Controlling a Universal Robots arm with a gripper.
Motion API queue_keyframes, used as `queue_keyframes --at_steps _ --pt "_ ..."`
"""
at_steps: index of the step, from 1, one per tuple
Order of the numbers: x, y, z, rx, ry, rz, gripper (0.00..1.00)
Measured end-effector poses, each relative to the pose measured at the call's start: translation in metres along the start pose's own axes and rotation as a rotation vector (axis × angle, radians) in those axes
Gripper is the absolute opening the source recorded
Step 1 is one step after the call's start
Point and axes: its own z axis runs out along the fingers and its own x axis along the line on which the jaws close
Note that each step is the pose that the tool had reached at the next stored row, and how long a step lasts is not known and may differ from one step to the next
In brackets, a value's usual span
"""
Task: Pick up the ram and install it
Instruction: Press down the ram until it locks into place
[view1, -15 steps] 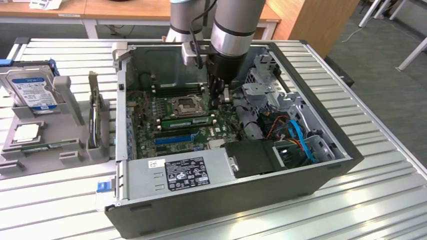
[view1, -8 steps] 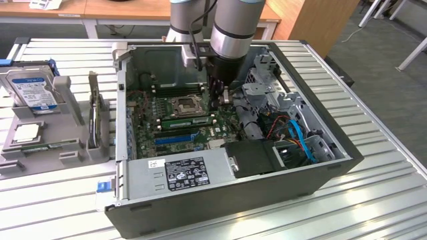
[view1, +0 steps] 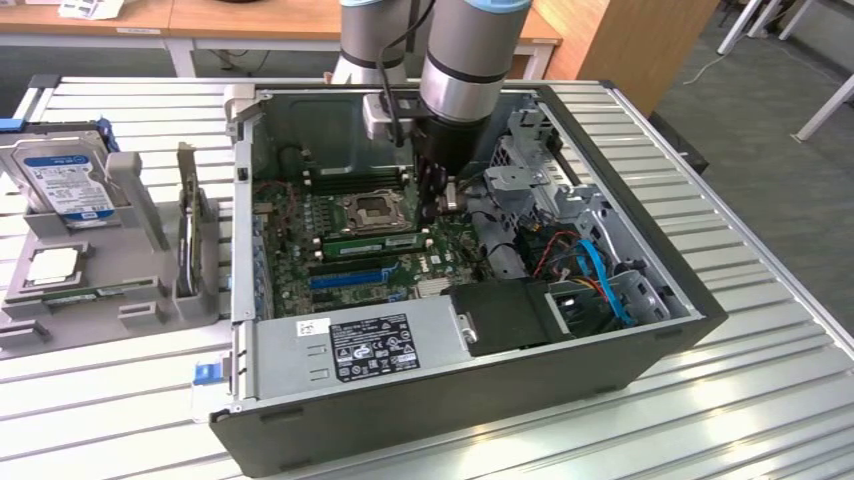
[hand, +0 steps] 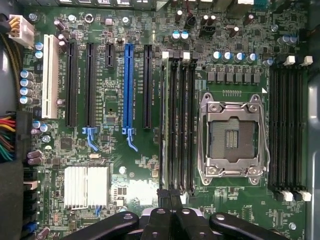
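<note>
The ram (view1: 374, 243) is a long green stick standing on edge in a memory slot beside the empty processor socket (view1: 370, 210) of the open computer case (view1: 641, 340). In the wrist view the ram (hand: 163, 125) appears edge-on in the outermost slot of the bank next to the socket (hand: 231, 135). My gripper (view1: 434, 205) reaches down into the case at the exterior view's right end of the stick. Its black fingers are shut, and their tips (hand: 171, 196) hang over that end of the slot bank. Whether they touch the stick I cannot tell.
On the exterior view's left, a grey holder tray (view1: 147, 300) carries a hard drive (view1: 60, 180), a silver processor chip (view1: 54, 265) and another green stick (view1: 83, 293). Inside the case are a drive cage (view1: 534, 185), blue cables (view1: 607, 280) and a power supply (view1: 360, 345).
</note>
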Motion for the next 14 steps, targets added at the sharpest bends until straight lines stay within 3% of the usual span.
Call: queue_keyframes --at_steps 14 --pt "0.0004 -0.0002 0.0079 0.0 0.0 0.0 0.1"
